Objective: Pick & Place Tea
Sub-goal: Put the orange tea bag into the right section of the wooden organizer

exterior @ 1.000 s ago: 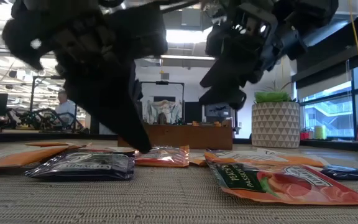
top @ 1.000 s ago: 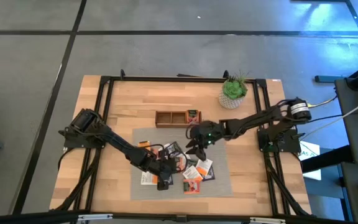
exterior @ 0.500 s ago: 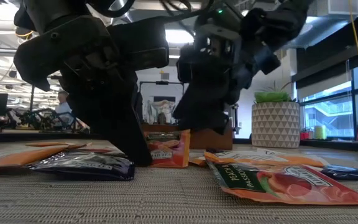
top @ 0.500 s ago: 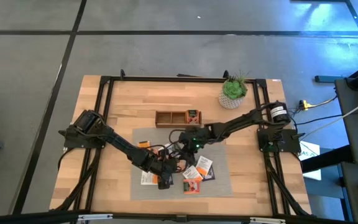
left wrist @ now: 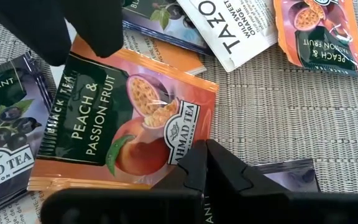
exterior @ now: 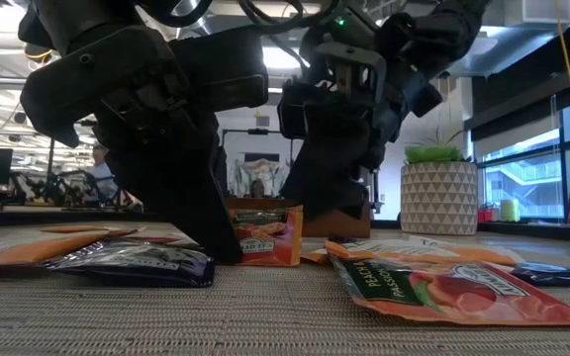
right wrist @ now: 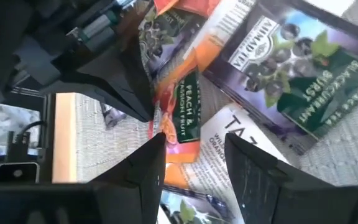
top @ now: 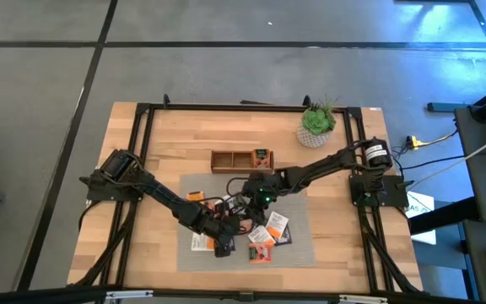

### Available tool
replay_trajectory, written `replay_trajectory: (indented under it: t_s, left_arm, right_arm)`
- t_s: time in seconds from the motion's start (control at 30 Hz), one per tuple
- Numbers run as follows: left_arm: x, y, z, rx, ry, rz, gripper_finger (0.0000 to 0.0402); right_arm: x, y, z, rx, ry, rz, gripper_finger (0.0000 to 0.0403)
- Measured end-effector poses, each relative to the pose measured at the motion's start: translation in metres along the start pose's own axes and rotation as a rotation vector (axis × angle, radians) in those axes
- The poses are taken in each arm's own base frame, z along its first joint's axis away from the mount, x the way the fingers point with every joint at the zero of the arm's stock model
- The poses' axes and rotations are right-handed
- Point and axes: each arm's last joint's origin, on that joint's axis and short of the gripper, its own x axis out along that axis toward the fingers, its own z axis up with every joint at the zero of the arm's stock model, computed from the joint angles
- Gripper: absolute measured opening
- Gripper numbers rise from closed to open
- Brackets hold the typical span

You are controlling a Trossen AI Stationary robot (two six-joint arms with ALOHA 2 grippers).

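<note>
Grey woven matting (top: 298, 249) covers the middle of the pale wooden desk (top: 154, 249), and nearly all the flat square tea-bag sachets (top: 270, 232), orange, black and white, lie scattered on it, lower centre of the high view. Just above the mat stands the brown wooden three-compartment tray (top: 241, 160); its right compartment seems to hold one orange sachet (too small to be sure), the other two look bare. So the job is barely begun, by my reckoning: about a dozen sachets are left to move.

Left pincer (left wrist: 207, 163) is clenched, tip pressed to the mat at the edge of an orange peach-and-passion-fruit sachet (left wrist: 126, 121), which in the low view stands tipped up on edge. Whether it is truly pinched I cannot tell. Right pincer (right wrist: 194, 149) hovers over the same sachet from the other side, jaws parted, grasping nothing. A potted green plant (top: 317, 124) sits at the desk's upper right.
</note>
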Motion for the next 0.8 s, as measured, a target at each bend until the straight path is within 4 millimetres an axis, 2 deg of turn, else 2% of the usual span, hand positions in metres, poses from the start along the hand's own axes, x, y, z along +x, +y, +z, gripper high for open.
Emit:
replay_trajectory:
  t_s: [0.13,0.6,0.8]
  left_arm:
    - [0.0001,0.0000,-0.0002,0.000,-0.001,0.002,0.0004]
    - [0.0005,0.0000,-0.0002,-0.002,-0.006,0.004,0.0004]
    - [0.0003,-0.0001,-0.0001,-0.001,-0.005,0.001,0.0005]
  right_arm:
    - [0.0000,0.0002,-0.0002,0.003,0.005,0.007,0.0146]
    - [0.0006,0.0017,-0.0010,-0.036,0.009,0.016,0.0011]
    - [0.0005,0.0017,-0.0011,-0.034,0.012,0.019,0.0004]
